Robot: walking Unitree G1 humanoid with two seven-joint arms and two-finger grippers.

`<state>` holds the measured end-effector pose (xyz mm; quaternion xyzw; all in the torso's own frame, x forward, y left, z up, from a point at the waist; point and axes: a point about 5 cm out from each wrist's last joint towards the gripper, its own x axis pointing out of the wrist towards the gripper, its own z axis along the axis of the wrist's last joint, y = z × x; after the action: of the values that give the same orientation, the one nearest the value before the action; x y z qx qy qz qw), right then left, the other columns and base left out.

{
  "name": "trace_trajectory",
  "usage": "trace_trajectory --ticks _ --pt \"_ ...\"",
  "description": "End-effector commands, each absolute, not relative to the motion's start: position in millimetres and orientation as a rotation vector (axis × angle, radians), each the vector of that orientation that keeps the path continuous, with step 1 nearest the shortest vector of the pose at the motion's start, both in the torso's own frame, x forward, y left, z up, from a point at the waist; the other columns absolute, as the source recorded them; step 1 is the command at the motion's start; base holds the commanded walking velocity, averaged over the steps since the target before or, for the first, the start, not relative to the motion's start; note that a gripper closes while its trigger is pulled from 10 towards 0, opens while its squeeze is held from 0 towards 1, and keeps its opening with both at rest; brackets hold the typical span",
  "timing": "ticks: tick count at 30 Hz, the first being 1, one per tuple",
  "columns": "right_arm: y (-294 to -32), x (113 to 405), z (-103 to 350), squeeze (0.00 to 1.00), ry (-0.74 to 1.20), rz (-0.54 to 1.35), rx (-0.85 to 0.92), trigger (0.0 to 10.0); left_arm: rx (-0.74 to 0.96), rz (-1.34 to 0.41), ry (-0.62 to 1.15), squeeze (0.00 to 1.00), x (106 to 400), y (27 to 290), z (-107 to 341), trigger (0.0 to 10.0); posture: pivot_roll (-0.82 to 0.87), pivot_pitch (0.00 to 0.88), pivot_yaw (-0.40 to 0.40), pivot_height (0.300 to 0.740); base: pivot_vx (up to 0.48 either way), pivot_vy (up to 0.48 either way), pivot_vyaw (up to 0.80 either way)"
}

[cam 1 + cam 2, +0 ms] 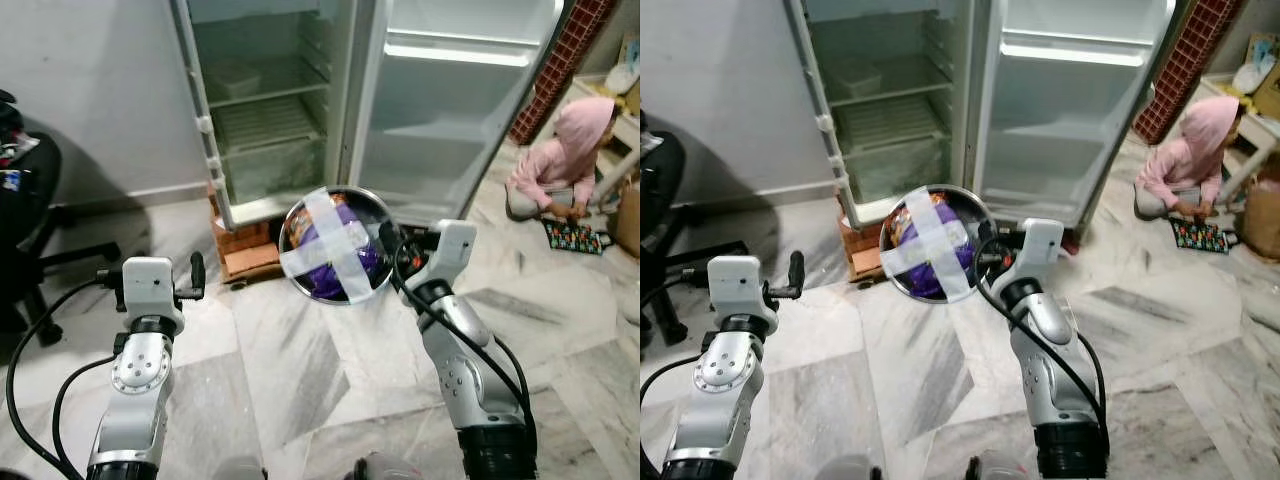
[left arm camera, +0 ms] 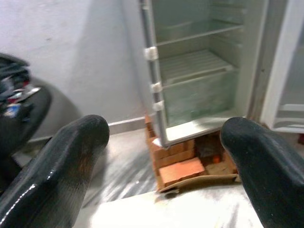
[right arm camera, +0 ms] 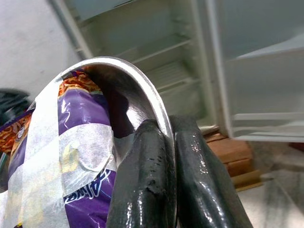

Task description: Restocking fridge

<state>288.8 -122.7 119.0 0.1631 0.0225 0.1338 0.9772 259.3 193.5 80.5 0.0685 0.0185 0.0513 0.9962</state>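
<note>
A steel bowl (image 1: 335, 245) holds a purple snack packet (image 3: 80, 142) strapped in by two crossed strips of white tape. My right gripper (image 1: 388, 246) is shut on the bowl's rim (image 3: 156, 118) and holds it up in front of me, tipped toward the camera. The open fridge (image 1: 270, 100) stands straight ahead with a clear tub on its upper shelf, its door (image 1: 455, 100) swung out to the right. My left gripper (image 1: 197, 275) is raised at the left, open, with nothing between its fingers (image 2: 66, 166).
The fridge rests on bricks (image 1: 245, 250) over a marble floor. A black office chair (image 1: 25, 220) stands at the far left. A person in a pink hooded top (image 1: 570, 155) sits on the floor at the right beside a patterned board.
</note>
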Motion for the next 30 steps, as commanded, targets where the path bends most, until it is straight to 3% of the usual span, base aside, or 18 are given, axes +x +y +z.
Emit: trace_trajectory --ticks 1,5,17,30 --pt "-133.4 290.8 126.9 0.00 0.003 0.241 0.319 10.0 0.133 0.074 0.023 0.00 261.9 184.6 84.2 10.0 0.09 0.073 -0.019 0.740 0.458 0.000 0.00" --pt "-133.1 290.0 126.1 0.00 0.005 0.251 0.311 10.0 0.118 0.081 0.031 0.00 261.9 184.7 83.0 10.0 0.09 0.076 -0.019 0.740 0.458 0.000 0.00" --pt "-128.5 289.8 125.3 0.00 0.007 0.265 0.314 10.0 0.121 0.086 0.031 0.00 263.8 185.8 84.1 10.0 0.09 0.082 -0.022 0.740 0.448 0.000 0.70" --pt "-131.8 289.2 123.1 0.00 0.016 0.254 0.307 10.0 0.116 0.082 0.035 0.00 264.4 183.1 83.1 10.0 0.09 0.080 -0.021 0.740 0.448 0.000 0.00"
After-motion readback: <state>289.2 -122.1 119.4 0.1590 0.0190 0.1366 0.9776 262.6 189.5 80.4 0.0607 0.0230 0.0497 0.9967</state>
